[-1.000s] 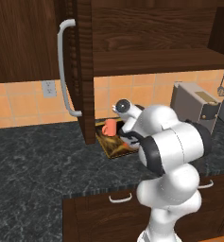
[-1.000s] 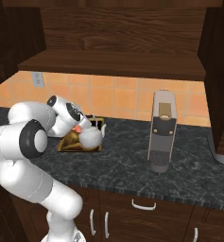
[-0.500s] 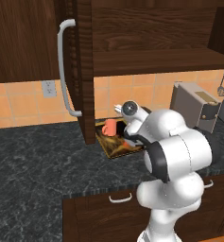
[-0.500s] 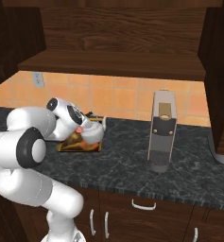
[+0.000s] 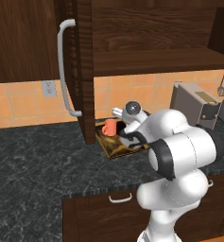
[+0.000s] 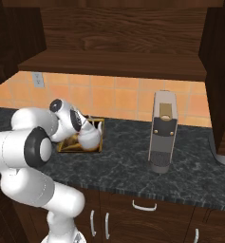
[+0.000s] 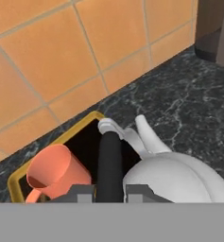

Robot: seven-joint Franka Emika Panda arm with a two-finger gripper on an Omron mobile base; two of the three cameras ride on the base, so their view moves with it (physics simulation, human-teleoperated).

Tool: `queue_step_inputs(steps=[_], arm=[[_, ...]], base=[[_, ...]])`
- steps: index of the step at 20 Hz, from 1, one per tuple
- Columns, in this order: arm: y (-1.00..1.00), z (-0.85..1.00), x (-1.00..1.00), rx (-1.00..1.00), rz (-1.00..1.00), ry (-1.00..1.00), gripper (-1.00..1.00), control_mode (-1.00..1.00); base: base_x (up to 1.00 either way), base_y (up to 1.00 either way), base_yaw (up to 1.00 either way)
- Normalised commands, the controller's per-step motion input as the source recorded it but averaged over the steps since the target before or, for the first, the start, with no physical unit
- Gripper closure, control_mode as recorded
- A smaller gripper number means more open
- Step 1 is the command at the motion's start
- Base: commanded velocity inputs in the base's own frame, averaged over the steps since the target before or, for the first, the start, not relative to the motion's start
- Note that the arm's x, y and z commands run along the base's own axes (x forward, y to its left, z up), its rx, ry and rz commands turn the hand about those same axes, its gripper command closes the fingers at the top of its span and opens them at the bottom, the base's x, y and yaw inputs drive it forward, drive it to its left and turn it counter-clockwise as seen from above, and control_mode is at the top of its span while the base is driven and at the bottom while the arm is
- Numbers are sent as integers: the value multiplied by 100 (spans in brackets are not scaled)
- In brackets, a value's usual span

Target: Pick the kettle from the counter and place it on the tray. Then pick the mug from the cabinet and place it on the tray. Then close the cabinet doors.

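Note:
The white kettle [image 7: 175, 177] sits low over the right part of the gold-rimmed tray [image 7: 52, 150] on the dark counter [image 5: 38, 160]; whether it touches the tray I cannot tell. My gripper [image 7: 109, 193] reaches down from above and is shut on the kettle's dark arched handle [image 7: 109, 160]. The orange mug [image 7: 56, 172] stands upright on the tray just left of the kettle, also visible from the left base [image 5: 109, 127]. From the right base, the kettle [image 6: 90, 136] shows beside my hand. The left cabinet door [image 5: 33, 42] stands open, and the cabinet shelf [image 5: 156, 61] is bare.
A boxy grey appliance [image 6: 162, 133] stands on the counter right of the tray. The open left door's silver handle [image 5: 61, 71] hangs near the tray's left side. The right cabinet door [image 6: 220, 61] is open too. An orange tiled wall [image 7: 61, 56] is close behind the tray.
My hand has shifted slightly to the right over the tray, and the kettle has turned and shifted slightly to the left. The mug has stayed in place.

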Motion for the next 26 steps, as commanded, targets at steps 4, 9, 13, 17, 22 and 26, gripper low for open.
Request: queue_step_inputs(steps=[4, 9, 13, 17, 22, 26], arm=[[13, 1, 0, 1, 10, 2, 100, -100], [2, 13, 0, 0, 6, 0, 100, -100], [3, -12, 0, 3, 6, 0, 100, -100], [0, -36, 0, 5, 6, 0, 100, -100], [0, -35, -7, 1, 2, -7, -100, -100], [-8, -24, -25, 0, 0, -12, -100, -100]], base=[[0, 0, 0], [0, 0, 0], [0, 0, 0], [0, 0, 0], [0, 0, 0], [0, 0, 0]])
